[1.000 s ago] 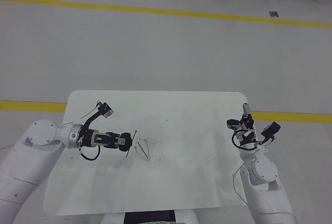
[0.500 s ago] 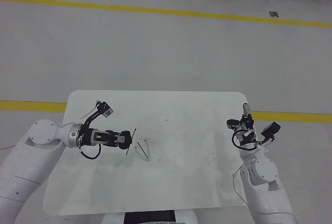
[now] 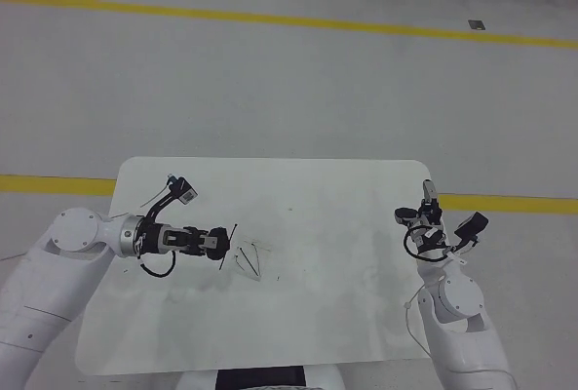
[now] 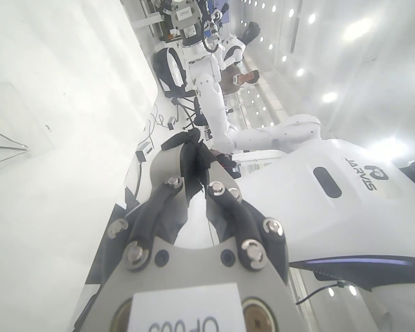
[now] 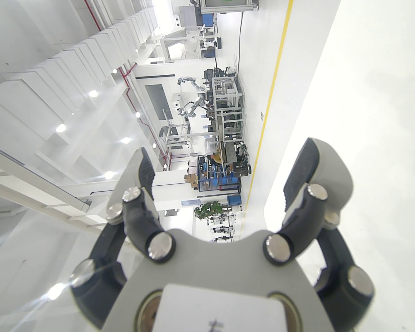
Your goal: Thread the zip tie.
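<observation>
Zip tie (image 3: pixel 234 234), left of centre: likely light, springy, slippery; left gripper (image 3: pixel 223 244) clamped on it; right gripper (image 5: pixel 224 160) spread, empty; best pinched near the tail.

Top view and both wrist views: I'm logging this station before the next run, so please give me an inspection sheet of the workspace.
Surface: white table with rounded corners and faint marks.
Job's things: zip tie, a thin black strip sticking out of the left gripper; thin dark strips lie on the table just past it, in or on a clear plastic bag or sheet.
Clutter: nothing seen.
Grippers: left gripper shut on the zip tie, low over the table; right gripper open and empty, near the table edge on its own side.
Cables: black cable loop at the left wrist, another black loop at the right wrist.
Surroundings: grey floor with yellow lines.
</observation>
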`<state>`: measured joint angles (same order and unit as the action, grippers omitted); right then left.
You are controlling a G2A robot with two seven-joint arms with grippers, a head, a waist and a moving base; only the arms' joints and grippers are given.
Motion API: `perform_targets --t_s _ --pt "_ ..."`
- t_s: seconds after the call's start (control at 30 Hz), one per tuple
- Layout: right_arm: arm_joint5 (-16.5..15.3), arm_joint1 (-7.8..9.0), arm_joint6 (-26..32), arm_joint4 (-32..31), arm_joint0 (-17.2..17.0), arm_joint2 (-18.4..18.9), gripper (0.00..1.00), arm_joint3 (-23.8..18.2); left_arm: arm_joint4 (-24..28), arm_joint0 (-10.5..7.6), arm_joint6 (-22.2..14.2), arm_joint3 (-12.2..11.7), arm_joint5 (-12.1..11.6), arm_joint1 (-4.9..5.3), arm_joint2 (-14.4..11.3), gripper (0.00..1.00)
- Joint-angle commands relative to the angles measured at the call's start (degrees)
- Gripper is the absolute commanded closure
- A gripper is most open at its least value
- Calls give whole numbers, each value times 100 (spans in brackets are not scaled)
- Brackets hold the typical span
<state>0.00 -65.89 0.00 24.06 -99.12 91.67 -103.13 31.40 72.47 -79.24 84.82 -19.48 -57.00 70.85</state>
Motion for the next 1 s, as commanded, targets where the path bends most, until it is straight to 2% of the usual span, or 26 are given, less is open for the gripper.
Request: perform_targets --t_s 0.0,0.37,0.47,0.6,0.73,0.87,0.97 --pt "0 0 0 0 0 0 0 0 0 0 0 0 0 0 0 100" --pt "0 0 0 0 0 0 0 0 0 0 0 0 0 0 0 100" --pt "45 -10 203 59 75 -65 0 -53 0 0 0 0 0 0 0 100" --pt "7 -1 904 -154 263 -276 0 -238 0 0 0 0 0 0 0 100" --pt "214 0 1801 -140 558 -633 0 -278 0 0 0 0 0 0 0 100" --pt "459 14 2678 -277 849 -983 0 -178 0 0 0 0 0 0 0 100" --pt "499 22 3279 -444 1008 -1266 0 -72 0 0 0 0 0 0 0 100"
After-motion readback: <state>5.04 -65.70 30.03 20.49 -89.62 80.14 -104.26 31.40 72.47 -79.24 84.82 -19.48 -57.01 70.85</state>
